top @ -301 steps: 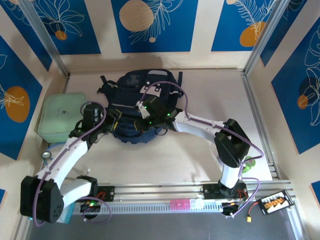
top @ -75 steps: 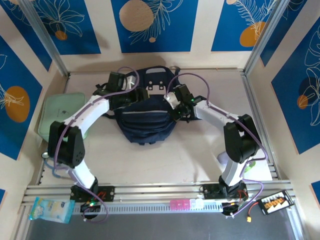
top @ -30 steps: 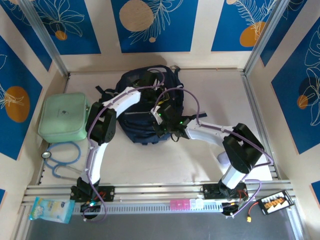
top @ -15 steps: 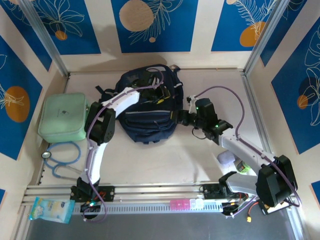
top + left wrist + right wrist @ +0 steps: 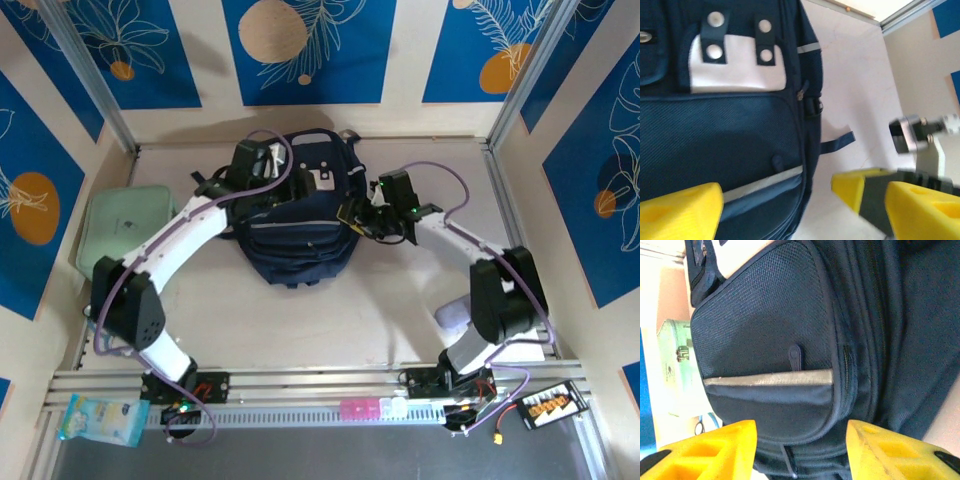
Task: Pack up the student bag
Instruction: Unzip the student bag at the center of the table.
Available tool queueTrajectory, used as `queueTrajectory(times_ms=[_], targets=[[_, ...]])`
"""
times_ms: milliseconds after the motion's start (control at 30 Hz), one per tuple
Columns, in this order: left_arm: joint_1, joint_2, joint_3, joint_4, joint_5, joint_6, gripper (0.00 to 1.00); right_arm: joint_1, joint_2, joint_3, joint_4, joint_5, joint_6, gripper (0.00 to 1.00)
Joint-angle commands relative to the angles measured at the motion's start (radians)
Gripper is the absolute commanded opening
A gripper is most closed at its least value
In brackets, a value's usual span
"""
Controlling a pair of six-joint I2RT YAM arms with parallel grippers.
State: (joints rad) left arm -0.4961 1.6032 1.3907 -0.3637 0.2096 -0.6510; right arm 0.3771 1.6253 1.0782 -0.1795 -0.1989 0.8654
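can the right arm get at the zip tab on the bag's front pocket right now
Probably yes: the right pincer sits open beside the bag, facing the zip tab, with nothing between them.

This is a robotics lab test cell, not a lived-in room. A pale wooden table (image 5: 400,310) is boxed in on the left, far and right sides by plywood walls hung with blue printed panels of white leaf outlines and orange discs (image 5: 300,50), framed by bare aluminium posts (image 5: 95,85). Along the near edge runs an aluminium rail (image 5: 320,383) with a grey slotted cable duct (image 5: 290,413), onto which two white-and-black robot arms, left (image 5: 175,240) and right (image 5: 465,245), are bolted, trailing purple cables (image 5: 440,170). A small black connector board with orange plugs (image 5: 545,405) lies at the near right. Everyday things, a navy-blue fabric student bag (image 5: 295,245) and a pale mint-green flat case (image 5: 120,225), lie on the table.
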Motion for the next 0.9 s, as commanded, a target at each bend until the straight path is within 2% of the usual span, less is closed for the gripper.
queueTrajectory(times_ms=[0, 33, 133, 233, 300, 433, 600, 767, 867], targets=[[-0.006, -0.040, -0.096, -0.066, -0.084, 0.069, 0.97, -0.002, 0.083, 0.070, -0.074, -0.057, -0.004, 0.48], [-0.010, -0.055, -0.117, -0.073, -0.085, 0.071, 1.00, -0.001, 0.100, 0.082, -0.078, -0.060, -0.006, 0.47], [-0.017, -0.094, -0.180, -0.054, -0.057, 0.086, 1.00, 0.016, 0.148, 0.120, -0.100, -0.044, -0.038, 0.43], [-0.030, -0.121, -0.230, -0.023, -0.049, 0.090, 1.00, 0.042, 0.181, 0.158, -0.162, 0.027, -0.069, 0.43], [-0.041, -0.125, -0.241, -0.028, -0.056, 0.091, 1.00, 0.049, 0.198, 0.162, -0.166, 0.030, -0.070, 0.42], [-0.087, -0.113, -0.239, -0.063, -0.092, 0.085, 1.00, 0.052, 0.202, 0.164, -0.143, -0.018, -0.059, 0.27], [-0.192, -0.111, -0.223, -0.146, -0.217, 0.044, 0.87, 0.046, 0.128, 0.149, -0.135, -0.021, -0.040, 0.11], [-0.289, -0.090, -0.203, -0.175, -0.298, -0.038, 0.71, 0.029, 0.057, 0.107, -0.096, -0.068, 0.003, 0.05], [-0.331, -0.039, -0.163, -0.208, -0.361, -0.089, 0.65, 0.020, 0.043, 0.090, -0.073, -0.104, 0.032, 0.03]])
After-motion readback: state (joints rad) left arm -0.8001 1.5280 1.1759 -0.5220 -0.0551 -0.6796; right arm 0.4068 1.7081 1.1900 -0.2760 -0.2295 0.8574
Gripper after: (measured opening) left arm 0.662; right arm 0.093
